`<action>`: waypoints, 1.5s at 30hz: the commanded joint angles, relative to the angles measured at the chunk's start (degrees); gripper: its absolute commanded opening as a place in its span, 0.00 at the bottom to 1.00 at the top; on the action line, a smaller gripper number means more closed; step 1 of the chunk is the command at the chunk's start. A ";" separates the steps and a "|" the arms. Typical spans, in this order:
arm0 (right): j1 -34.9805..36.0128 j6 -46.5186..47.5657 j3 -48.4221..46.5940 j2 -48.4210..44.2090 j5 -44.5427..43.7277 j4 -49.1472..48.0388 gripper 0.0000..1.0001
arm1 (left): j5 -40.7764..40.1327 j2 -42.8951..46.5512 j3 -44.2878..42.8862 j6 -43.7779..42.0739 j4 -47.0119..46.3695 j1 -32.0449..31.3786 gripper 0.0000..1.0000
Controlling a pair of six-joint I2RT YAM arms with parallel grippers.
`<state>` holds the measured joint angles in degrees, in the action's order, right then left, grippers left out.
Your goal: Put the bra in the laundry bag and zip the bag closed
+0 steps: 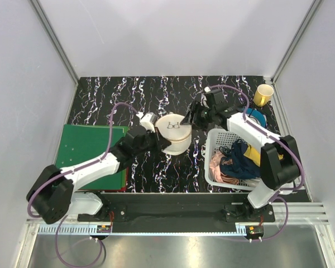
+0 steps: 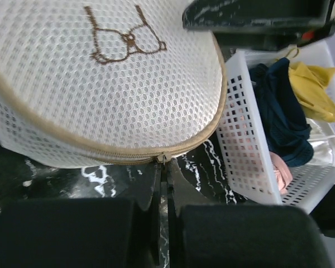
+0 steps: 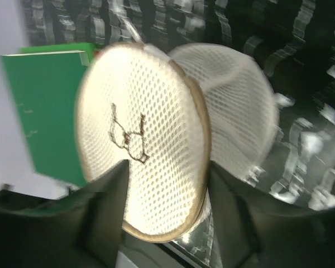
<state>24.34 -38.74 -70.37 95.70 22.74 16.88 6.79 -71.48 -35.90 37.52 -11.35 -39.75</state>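
At the middle of the black, white-veined bench [image 1: 100, 95], the round cream-white mesh laundry bag [image 1: 174, 134] stands between the two arms, a brown outline mark on its domed top. The left gripper [image 2: 163, 167] has its fingers pinched together, tips at the tan zip slider [image 2: 163, 158] on the bag's side. The right gripper [image 3: 167, 223] has its fingers apart, with the bag's rim between them, though that view is blurred. Just beside the bag, a white plastic lattice basket [image 1: 211, 159] holds navy, yellow and pink garments. A flat green mat [image 1: 89, 145] lies on the bench's left side.
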 commanded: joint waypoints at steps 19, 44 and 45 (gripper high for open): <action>8.61 -27.69 24.39 -22.75 -17.89 -9.49 0.65 | 2.80 -8.50 -4.88 4.76 -11.85 -5.43 0.00; 0.71 -7.41 17.21 -10.90 6.69 -14.53 0.00 | -0.37 -1.91 3.73 6.00 2.72 10.47 0.00; 0.80 -6.36 16.67 -10.10 7.75 -14.34 0.00 | -0.37 -0.51 3.56 4.25 3.35 11.26 0.00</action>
<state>25.63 -56.49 -48.42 82.37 18.52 2.90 9.52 -77.58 -33.85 44.21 -12.51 -32.25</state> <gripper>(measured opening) 0.025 0.026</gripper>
